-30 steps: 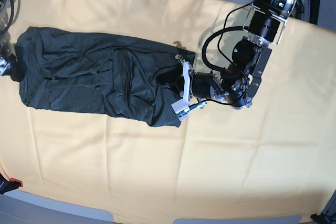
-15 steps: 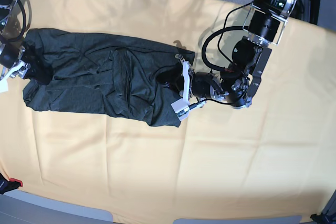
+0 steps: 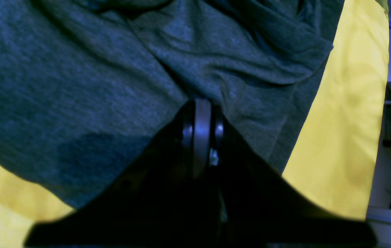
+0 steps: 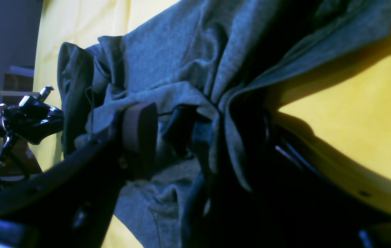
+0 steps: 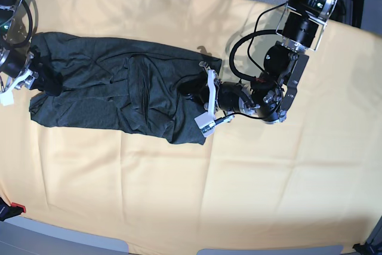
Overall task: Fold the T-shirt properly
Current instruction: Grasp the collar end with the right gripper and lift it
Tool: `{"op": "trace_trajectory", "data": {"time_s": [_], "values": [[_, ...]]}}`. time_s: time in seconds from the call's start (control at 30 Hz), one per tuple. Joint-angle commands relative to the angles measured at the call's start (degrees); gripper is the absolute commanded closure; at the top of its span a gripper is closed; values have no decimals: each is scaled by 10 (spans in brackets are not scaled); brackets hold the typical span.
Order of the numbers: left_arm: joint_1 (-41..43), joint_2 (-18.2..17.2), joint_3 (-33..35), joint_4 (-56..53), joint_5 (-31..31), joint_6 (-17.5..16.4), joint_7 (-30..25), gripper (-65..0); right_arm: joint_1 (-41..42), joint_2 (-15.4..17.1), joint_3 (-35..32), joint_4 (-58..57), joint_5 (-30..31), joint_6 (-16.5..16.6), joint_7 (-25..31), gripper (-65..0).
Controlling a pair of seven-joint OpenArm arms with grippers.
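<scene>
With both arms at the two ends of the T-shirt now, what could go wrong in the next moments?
1. The right pincer has bunched folds of the T-shirt between its open jaws; closing may catch several layers and spoil the fold.
2. The left pincer is shut and raised above the fabric; it is unclear whether it holds any cloth, so its end could slip when lifted.
3. The shirt is wrinkled in the middle; folding now may lock the creases in.

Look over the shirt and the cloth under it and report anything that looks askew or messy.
The T-shirt is not lying flat: it is a long, rumpled band with a raised ridge of folds near its middle and bunched fabric at both ends, where the left claw and right claw are. The yellow cloth shows only creases. No damage is visible.
</scene>
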Motion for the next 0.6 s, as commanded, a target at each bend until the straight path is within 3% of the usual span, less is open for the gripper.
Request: {"op": "trace_trajectory", "data": {"time_s": [0.0, 0.2, 0.27, 0.4, 0.57], "values": [[-8, -1, -1, 7, 1, -3, 4, 0, -2, -1, -7, -2, -37, -10, -41, -390], [-8, -1, -1, 7, 1, -3, 4, 0, 0, -14, -7, -2, -37, -10, -33, -382], [-8, -1, -1, 7, 1, -3, 4, 0, 0, -16, -7, -2, -44, -10, -15, -294], [-8, -1, -1, 7, 1, -3, 4, 0, 6, -17, -7, -2, -92, -10, 18, -8], [-9, -1, -1, 7, 1, -3, -8, 0, 29, -10, -5, 2, -116, -10, 15, 0]]}}
